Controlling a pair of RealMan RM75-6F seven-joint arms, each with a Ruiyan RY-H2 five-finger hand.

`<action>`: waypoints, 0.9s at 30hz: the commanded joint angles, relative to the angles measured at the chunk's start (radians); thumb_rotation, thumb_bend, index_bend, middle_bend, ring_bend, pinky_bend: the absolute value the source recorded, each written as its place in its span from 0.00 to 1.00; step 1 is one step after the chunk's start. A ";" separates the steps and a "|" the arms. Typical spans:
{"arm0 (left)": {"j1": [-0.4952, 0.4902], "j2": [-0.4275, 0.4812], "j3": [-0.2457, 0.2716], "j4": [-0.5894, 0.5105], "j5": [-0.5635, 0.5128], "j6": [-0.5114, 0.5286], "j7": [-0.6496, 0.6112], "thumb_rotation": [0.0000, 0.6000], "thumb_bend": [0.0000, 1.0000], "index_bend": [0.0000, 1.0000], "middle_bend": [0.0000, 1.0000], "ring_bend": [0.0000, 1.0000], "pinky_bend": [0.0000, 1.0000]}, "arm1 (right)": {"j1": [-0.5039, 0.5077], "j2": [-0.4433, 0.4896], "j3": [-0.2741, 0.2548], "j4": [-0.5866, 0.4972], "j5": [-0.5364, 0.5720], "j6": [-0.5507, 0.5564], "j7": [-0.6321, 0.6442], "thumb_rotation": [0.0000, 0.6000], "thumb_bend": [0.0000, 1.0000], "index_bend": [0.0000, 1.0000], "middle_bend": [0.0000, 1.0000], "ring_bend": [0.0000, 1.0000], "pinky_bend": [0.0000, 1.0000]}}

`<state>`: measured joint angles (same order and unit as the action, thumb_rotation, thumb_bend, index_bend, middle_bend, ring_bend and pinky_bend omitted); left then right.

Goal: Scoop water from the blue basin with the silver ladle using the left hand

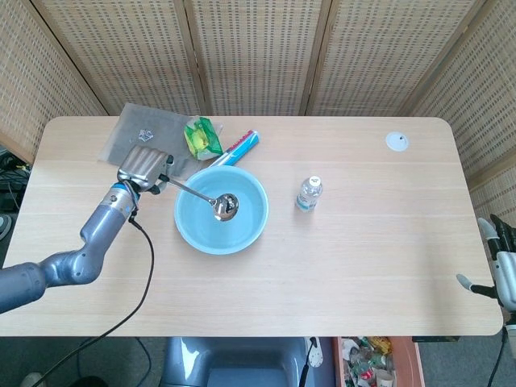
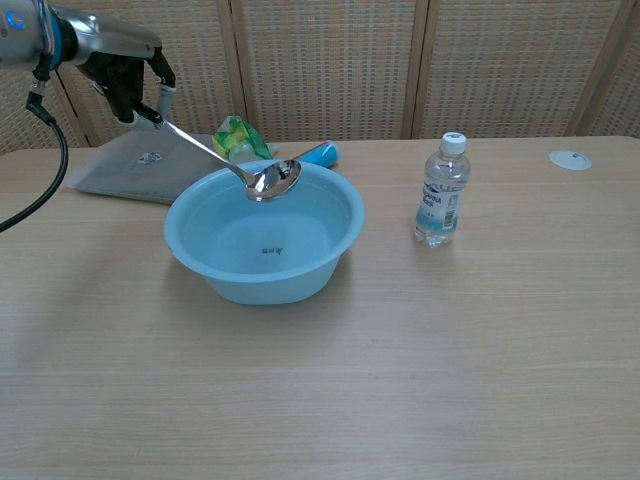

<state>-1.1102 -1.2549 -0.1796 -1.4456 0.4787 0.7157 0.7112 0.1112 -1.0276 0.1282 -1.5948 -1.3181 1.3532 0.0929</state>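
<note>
Ladle (image 2: 262, 178) bowl held above water-filled blue basin (image 2: 330, 262).

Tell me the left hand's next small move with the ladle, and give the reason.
Probably lower and tip the silver ladle down into the water. The left hand holds its handle with the bowl above the blue basin, at about rim height in the chest view, apparently not yet dipped.
</note>
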 commanded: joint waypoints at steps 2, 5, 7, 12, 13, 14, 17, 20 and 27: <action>-0.117 -0.104 0.061 0.116 -0.146 0.001 0.123 1.00 0.58 0.96 0.99 1.00 1.00 | 0.001 -0.001 0.003 0.004 0.011 -0.008 0.000 1.00 0.00 0.00 0.00 0.00 0.00; -0.156 -0.147 0.085 0.166 -0.198 0.010 0.174 1.00 0.58 0.96 0.99 1.00 1.00 | 0.003 0.000 0.003 0.004 0.015 -0.014 0.004 1.00 0.00 0.00 0.00 0.00 0.00; -0.183 -0.179 0.107 0.208 -0.236 0.016 0.220 1.00 0.58 0.96 0.99 1.00 1.00 | 0.003 0.002 0.002 0.002 0.010 -0.015 0.007 1.00 0.00 0.00 0.00 0.00 0.00; -0.231 -0.250 0.124 0.282 -0.304 0.029 0.289 1.00 0.58 0.96 0.99 1.00 1.00 | 0.001 0.007 0.002 -0.005 0.002 -0.009 0.012 1.00 0.00 0.00 0.00 0.00 0.00; -0.237 -0.259 0.127 0.290 -0.308 0.031 0.299 1.00 0.58 0.96 0.99 1.00 1.00 | 0.002 0.007 0.002 -0.005 0.002 -0.010 0.014 1.00 0.00 0.00 0.00 0.00 0.00; -0.244 -0.272 0.131 0.300 -0.315 0.036 0.312 1.00 0.58 0.96 0.99 1.00 1.00 | 0.002 0.008 0.002 -0.003 0.003 -0.013 0.017 1.00 0.00 0.00 0.00 0.00 0.00; -0.260 -0.299 0.146 0.322 -0.319 0.051 0.350 1.00 0.58 0.96 0.99 1.00 1.00 | 0.003 0.009 0.002 0.000 0.005 -0.019 0.025 1.00 0.00 0.00 0.00 0.00 0.00; -0.273 -0.327 0.163 0.346 -0.313 0.074 0.392 1.00 0.58 0.96 0.99 1.00 1.00 | 0.003 0.012 0.002 0.003 0.004 -0.022 0.036 1.00 0.00 0.00 0.00 0.00 0.00; -0.289 -0.362 0.186 0.368 -0.291 0.114 0.463 1.00 0.58 0.96 0.99 1.00 1.00 | 0.000 0.018 0.004 0.007 0.005 -0.020 0.059 1.00 0.00 0.00 0.00 0.00 0.00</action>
<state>-1.3942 -1.6091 0.0006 -1.0815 0.1814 0.8204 1.1625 0.1118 -1.0105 0.1320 -1.5882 -1.3134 1.3323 0.1495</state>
